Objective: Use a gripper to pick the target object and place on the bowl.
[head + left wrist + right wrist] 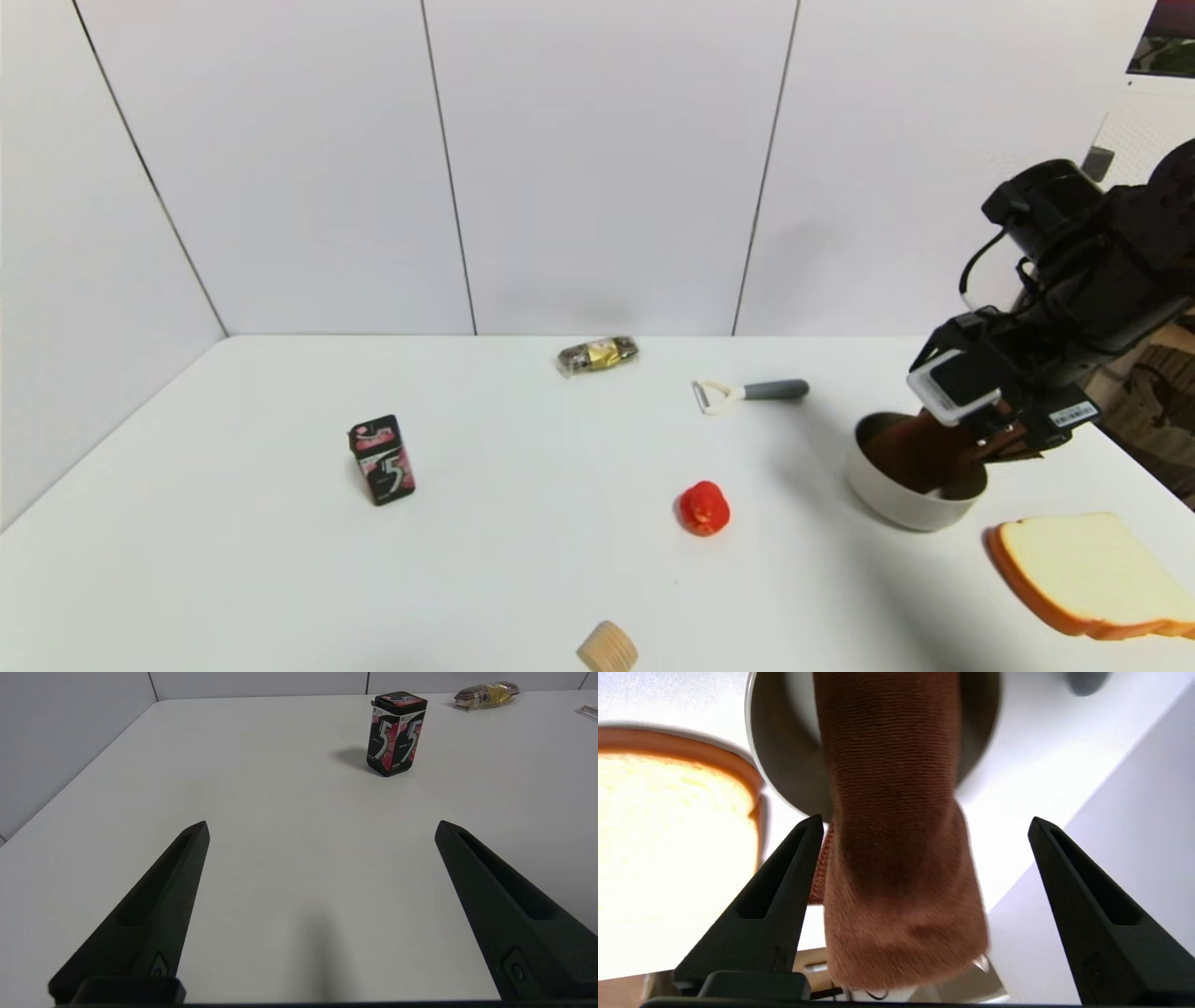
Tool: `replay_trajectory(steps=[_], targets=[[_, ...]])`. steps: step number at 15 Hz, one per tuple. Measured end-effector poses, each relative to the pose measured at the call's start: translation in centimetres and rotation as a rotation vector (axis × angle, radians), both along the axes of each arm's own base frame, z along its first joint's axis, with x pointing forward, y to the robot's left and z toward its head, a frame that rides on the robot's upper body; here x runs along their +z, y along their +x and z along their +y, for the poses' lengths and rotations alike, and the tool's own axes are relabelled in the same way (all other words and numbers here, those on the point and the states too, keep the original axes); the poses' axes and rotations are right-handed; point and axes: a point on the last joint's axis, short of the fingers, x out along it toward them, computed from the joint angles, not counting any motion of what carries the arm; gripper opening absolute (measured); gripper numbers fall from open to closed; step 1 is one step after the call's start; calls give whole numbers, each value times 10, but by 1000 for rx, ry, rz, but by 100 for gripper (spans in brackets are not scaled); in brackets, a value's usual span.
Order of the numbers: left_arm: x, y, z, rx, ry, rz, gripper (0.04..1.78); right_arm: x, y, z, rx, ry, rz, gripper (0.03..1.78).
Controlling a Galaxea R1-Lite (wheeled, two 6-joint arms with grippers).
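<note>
The dark brown terry towel (920, 453) lies partly in the light grey-beige bowl (878, 499) at the table's right side, one end still rising toward my right gripper (985, 439) just above the bowl's far right rim. In the right wrist view the gripper (924, 823) is open, its fingers (784, 891) wide apart. The towel (896, 835) hangs loose between them, brushing one finger, down into the bowl (784, 765). My left gripper (322, 828) is open and empty over bare table at the left, out of the head view.
A bread slice (1092, 574) lies just front-right of the bowl. A red toy (703, 508) sits to the bowl's left and a peeler (747, 392) behind it. A gum box (381, 459), a snack packet (597, 355) and a wooden cylinder (607, 649) lie farther off.
</note>
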Motion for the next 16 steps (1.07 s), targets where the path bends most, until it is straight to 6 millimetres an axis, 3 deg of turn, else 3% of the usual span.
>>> replay_trajectory(steps=[4, 8, 13, 16], targets=[[0, 0, 0, 0, 0, 0, 171, 33, -22, 7, 22, 37, -111, 160], [0, 0, 0, 0, 0, 0, 171, 68, -65, 7, -25, 210, -212, 164], [0, 0, 0, 0, 0, 0, 171, 91, -134, -2, -446, 545, -275, 168], [0, 0, 0, 0, 0, 0, 171, 89, -177, -8, -678, 773, -320, 169]])
